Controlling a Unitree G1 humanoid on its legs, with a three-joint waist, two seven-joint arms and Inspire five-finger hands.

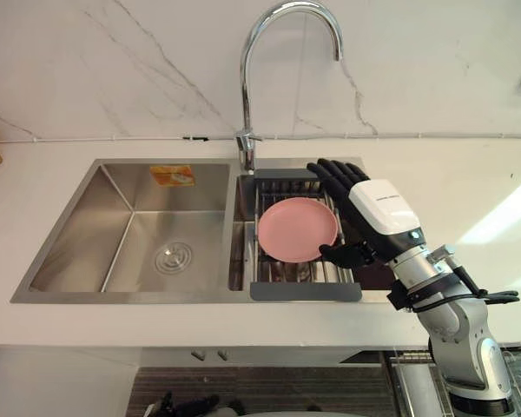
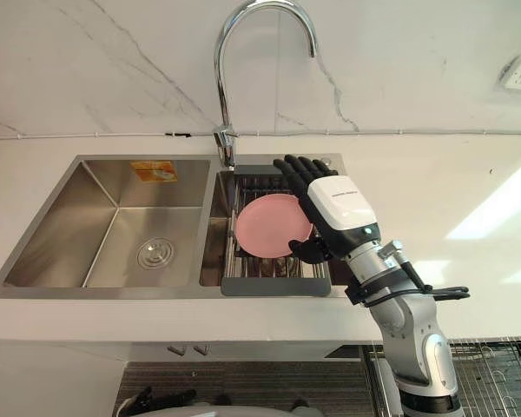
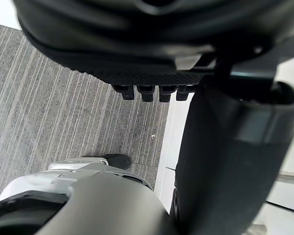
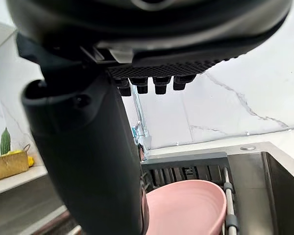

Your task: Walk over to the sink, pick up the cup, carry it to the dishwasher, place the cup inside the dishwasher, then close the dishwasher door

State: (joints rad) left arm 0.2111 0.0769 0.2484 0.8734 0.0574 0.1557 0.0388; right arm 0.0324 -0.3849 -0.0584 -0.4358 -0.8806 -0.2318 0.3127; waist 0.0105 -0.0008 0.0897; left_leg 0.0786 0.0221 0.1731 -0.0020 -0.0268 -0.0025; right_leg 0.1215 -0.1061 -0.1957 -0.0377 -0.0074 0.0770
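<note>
Sink (image 1: 80, 233), pink plate (image 1: 297, 228) (right hand (image 1: 378, 208) beside)

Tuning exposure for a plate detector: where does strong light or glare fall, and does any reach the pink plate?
Left eye view: a bright patch of light lies on the countertop right of the sink, clear of the pink plate, which is evenly lit; the tap shows highlights. Right wrist view: the plate has no glare, though the right hand blocks part of it with its dark thumb.
</note>
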